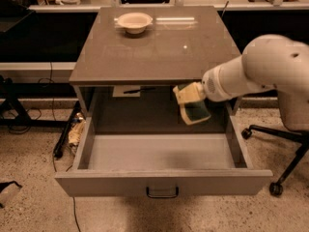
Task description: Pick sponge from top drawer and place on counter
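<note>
The top drawer [164,181] is pulled wide open, its dark handle [162,193] at the front centre; its inside shows bare grey floor, with a white card and a thin black object at the back left. My gripper [189,100] reaches in from the right on a white arm and is shut on the sponge [196,112], dark green over yellow foam. It holds the sponge in the air above the drawer's back right part, just below the front edge of the counter [154,47].
A cream round bowl [134,21] sits at the back of the counter. A rolling chair base [270,139] stands to the right of the cabinet. Cables and small clutter [75,132] lie on the floor at the left.
</note>
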`<state>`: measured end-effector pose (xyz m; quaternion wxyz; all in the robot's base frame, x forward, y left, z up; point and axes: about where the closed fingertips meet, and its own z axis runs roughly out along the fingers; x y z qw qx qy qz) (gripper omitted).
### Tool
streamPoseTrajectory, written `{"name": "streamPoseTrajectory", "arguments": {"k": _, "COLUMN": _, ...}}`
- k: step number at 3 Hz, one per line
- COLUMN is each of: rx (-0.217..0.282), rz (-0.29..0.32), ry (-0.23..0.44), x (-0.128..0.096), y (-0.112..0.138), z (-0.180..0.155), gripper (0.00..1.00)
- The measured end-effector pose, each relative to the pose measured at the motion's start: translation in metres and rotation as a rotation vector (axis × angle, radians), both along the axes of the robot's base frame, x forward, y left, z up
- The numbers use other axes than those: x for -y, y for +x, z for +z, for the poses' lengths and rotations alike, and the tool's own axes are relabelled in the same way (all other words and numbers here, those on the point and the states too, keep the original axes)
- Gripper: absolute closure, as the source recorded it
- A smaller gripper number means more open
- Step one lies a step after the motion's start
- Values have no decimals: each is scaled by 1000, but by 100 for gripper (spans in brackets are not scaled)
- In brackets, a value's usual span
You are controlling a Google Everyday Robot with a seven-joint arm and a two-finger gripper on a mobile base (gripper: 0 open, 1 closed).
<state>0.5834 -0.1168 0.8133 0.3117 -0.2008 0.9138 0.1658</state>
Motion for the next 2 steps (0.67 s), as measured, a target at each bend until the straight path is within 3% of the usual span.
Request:
{"name": "streamPoseTrajectory", "arguments": {"k": 1, "rx": 152, "rz": 63, "ry": -17, "x": -12, "y": 6, "z": 63, "gripper": 100}}
{"name": "streamPoseTrajectory", "arguments": {"k": 2, "rx": 152, "rz": 63, "ry": -17, "x": -12, "y": 6, "z": 63, "gripper": 100}}
